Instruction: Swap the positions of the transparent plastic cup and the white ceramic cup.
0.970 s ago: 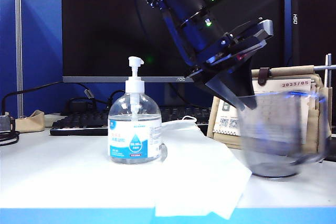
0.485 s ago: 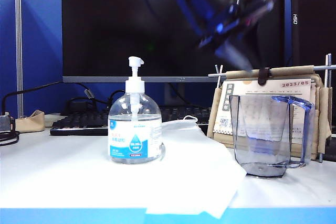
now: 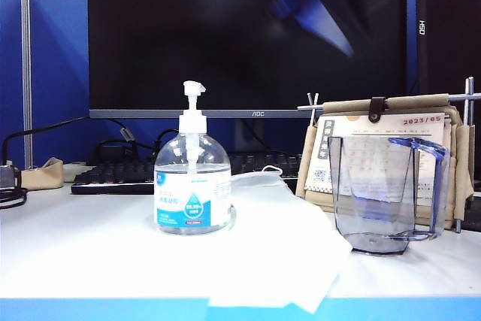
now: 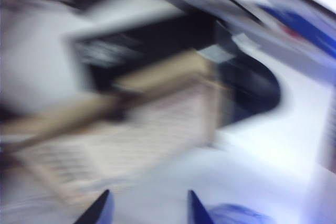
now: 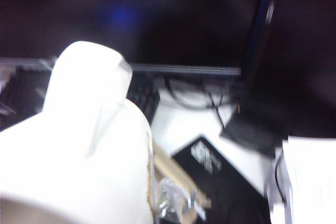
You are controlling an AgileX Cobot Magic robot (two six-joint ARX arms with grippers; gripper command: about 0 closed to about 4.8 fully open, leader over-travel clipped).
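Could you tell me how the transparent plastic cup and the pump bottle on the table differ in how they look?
The transparent plastic cup is open-topped, tinted grey-blue and faceted, with a side handle; the pump bottle is rounded, clear and capped with a white pump. The bottle carries a blue-and-white label; the cup shows none. The bottle stands taller. The cup stands right of the bottle. Both are see-through and upright on the white table.

Left claw [image 3: 319, 16] raised, fingers apart, empty.

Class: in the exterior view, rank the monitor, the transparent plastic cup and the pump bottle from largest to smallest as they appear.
1. Monitor, by far the largest.
2. Pump bottle, taller, pump included.
3. Transparent plastic cup, shorter but wider with its handle; these two look close, so their order is unsure.
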